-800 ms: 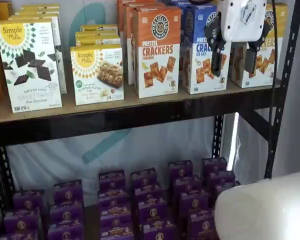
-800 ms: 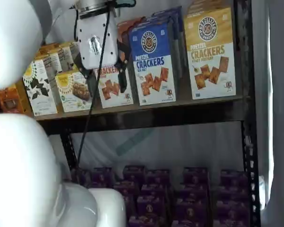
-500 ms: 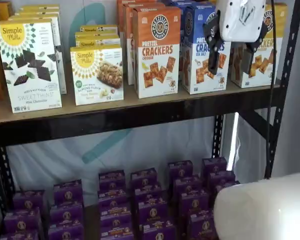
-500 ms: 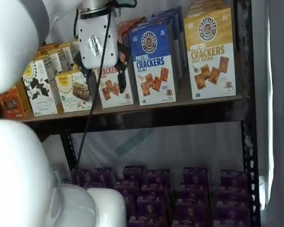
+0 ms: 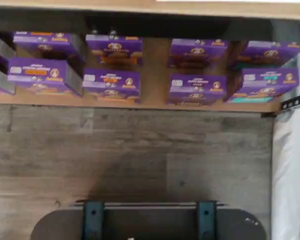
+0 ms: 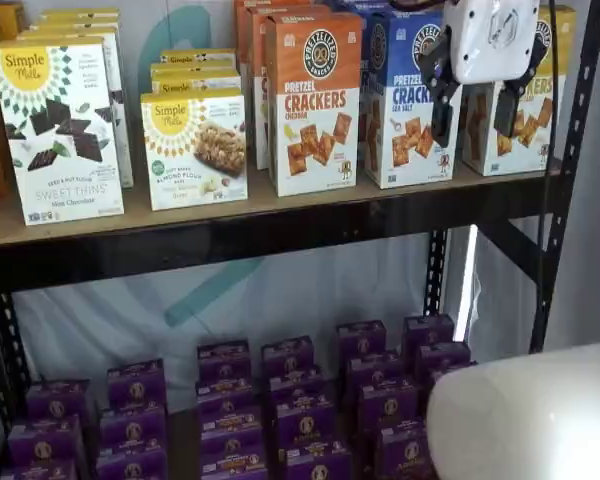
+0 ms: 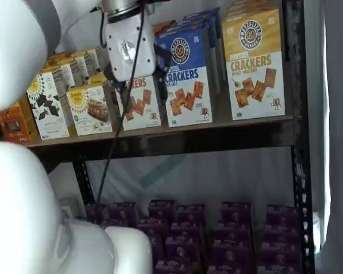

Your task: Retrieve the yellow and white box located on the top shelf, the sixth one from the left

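Note:
The yellow and white box [image 6: 533,118] stands at the right end of the top shelf [image 6: 280,215], partly hidden behind my gripper; in a shelf view it shows whole [image 7: 254,63], on the tan board [image 7: 217,128]. My gripper [image 6: 475,112] hangs in front of the shelf. Its white body and two black fingers stand between the blue Pretzel Crackers box [image 6: 400,100] and the yellow and white box. The fingers are apart with a plain gap and hold nothing. In a shelf view the gripper [image 7: 142,91] overlaps the orange box, left of the blue box [image 7: 186,74].
An orange Pretzel Crackers box [image 6: 315,100] and white Simple Mills boxes [image 6: 58,130] fill the rest of the top shelf. Purple boxes [image 6: 300,400] [image 5: 112,82] sit on the low shelf. A black upright [image 6: 570,170] stands at right. The white arm [image 7: 23,205] fills the foreground.
The gripper has moved to the right along the shelf front, toward the yellow and white box, and sits slightly higher. Its fingers stay apart. The boxes have not moved.

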Available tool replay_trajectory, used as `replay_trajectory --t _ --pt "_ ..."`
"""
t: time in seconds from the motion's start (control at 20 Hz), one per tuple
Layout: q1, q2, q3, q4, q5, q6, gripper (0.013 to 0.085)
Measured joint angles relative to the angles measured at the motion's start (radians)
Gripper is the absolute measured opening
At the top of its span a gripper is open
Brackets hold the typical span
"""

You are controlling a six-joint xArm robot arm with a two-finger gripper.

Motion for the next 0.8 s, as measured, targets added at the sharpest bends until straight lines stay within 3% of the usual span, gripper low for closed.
replay_trajectory --t 0.3,0.5,0.8 --pt "-0.117 0.067 -0.006 -0.051 -0.127 -0.122 0.0850" --pt "-0.160 0.111 -0.017 -0.086 -0.174 -0.168 0.0850" --pt "-0.287 0.184 -0.046 -0.036 -0.260 -0.278 0.0850"
